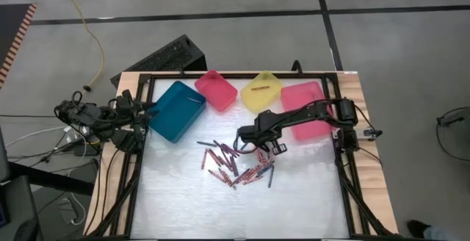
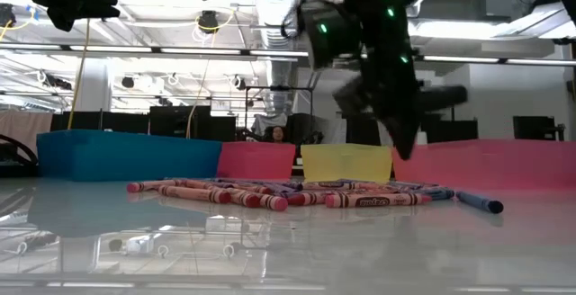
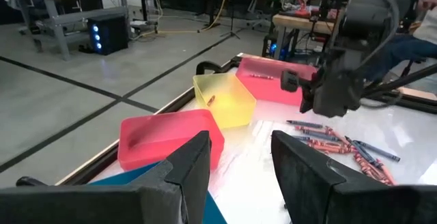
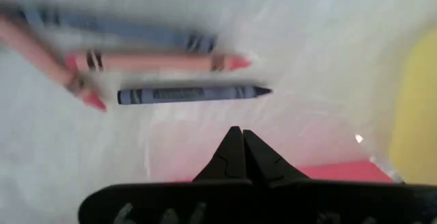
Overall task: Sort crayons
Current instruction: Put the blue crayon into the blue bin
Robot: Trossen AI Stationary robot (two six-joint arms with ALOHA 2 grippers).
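Note:
The crayons (image 1: 236, 164) lie loose in a heap in the middle of the table, mostly red and pink, some dark blue-grey. My right gripper (image 1: 242, 139) hangs shut and pointing steeply down above the heap's far edge, clear of the table in the low view (image 2: 407, 149). In the right wrist view its shut fingers (image 4: 242, 150) stand a little short of a dark blue-grey crayon (image 4: 192, 94) and a pink crayon (image 4: 156, 62), holding nothing. My left gripper (image 3: 239, 173) waits open at the table's left edge, beside the teal bin (image 1: 176, 110).
Along the far edge stand the teal bin, a small pink bin (image 1: 216, 90), a yellow bin (image 1: 261, 92) with one crayon inside, and a larger pink bin (image 1: 305, 107) under the right arm. Bare table lies near the front edge. A black frame (image 1: 345, 189) rims the table.

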